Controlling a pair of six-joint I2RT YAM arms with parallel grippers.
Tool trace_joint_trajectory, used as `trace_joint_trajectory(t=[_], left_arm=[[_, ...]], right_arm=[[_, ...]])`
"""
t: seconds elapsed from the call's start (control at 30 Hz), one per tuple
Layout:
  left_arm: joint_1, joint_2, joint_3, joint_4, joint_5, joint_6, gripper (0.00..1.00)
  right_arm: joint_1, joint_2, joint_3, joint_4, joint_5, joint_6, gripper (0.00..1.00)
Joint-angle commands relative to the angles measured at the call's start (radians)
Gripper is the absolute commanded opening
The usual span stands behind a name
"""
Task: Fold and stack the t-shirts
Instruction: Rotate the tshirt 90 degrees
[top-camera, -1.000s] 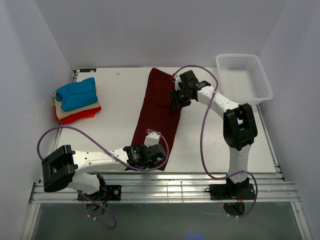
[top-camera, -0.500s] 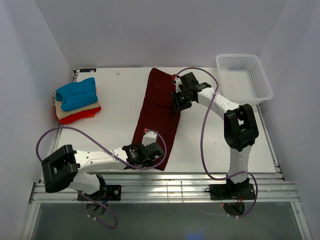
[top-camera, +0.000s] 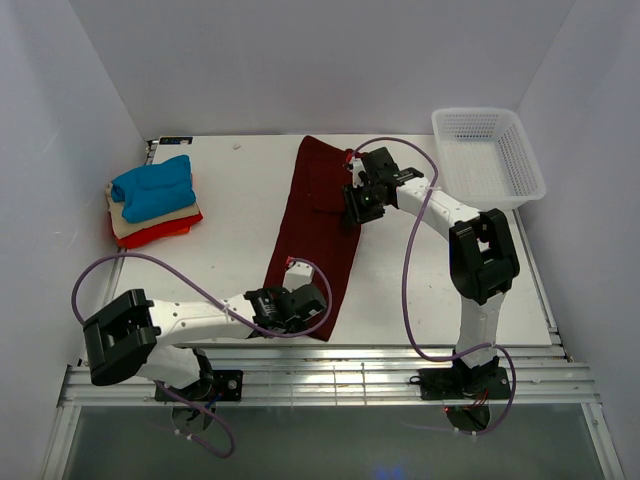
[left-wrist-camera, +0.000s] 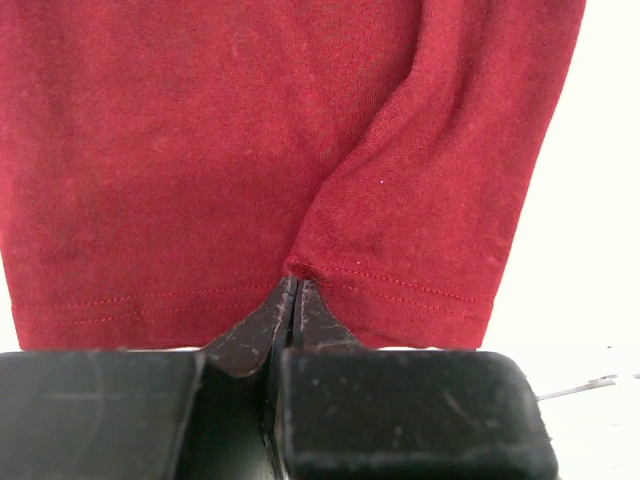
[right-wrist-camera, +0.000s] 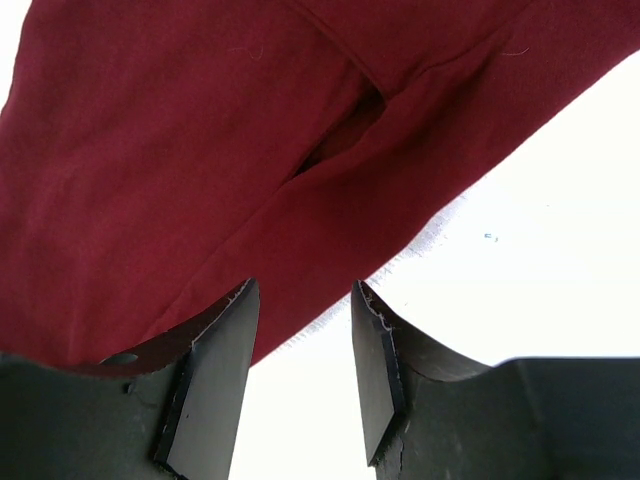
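- Top view, head count: four t-shirts in all. One maroon t-shirt (top-camera: 315, 225) is laid out in a long strip down the middle of the surface (top-camera: 230, 230). The other three are folded small in one stack at the far left: blue t-shirt (top-camera: 152, 188) on top, beige t-shirt (top-camera: 122, 222) under it, red-orange t-shirt (top-camera: 165, 232) at the bottom.
- Also one white mesh basket (top-camera: 475, 111) at the far right corner, well apart from the shirts, and two arms.
- Same view, poses: the left arm lies low along the near edge, elbow out to the left. Its left gripper (top-camera: 308, 303) is at the near hem of the maroon t-shirt.
- The right arm stands up from its base, then reaches in toward the middle. Its right gripper (top-camera: 357, 208) is down at the shirt's right edge, about halfway up the strip.
- Left wrist view: the fingers (left-wrist-camera: 250, 335) are pinched together right on the stitched hem, and the cloth puckers into a ridge running up from the tips. So it's got hold of the maroon tee. Bare surface shows off to the right.
- Right wrist view: the fingers (right-wrist-camera: 215, 370) stand apart with a clear gap and white surface showing between them. The shirt's edge runs across the left one, and nothing is gripped.
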Motion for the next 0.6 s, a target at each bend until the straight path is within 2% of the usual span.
trace_joint_trajectory(t=[0.0,0.57], left_arm=[[0.005,-0.053,0.013,-0.019,0.007,-0.019,0.10],[0.002,-0.238,-0.049,-0.134,0.057,-0.138,0.07]], right_arm=[[0.004,-0.048,-0.013,0.026,0.009,0.008,0.48],[0.005,-0.002,0.019,0.029,0.007,0.013,0.48]])
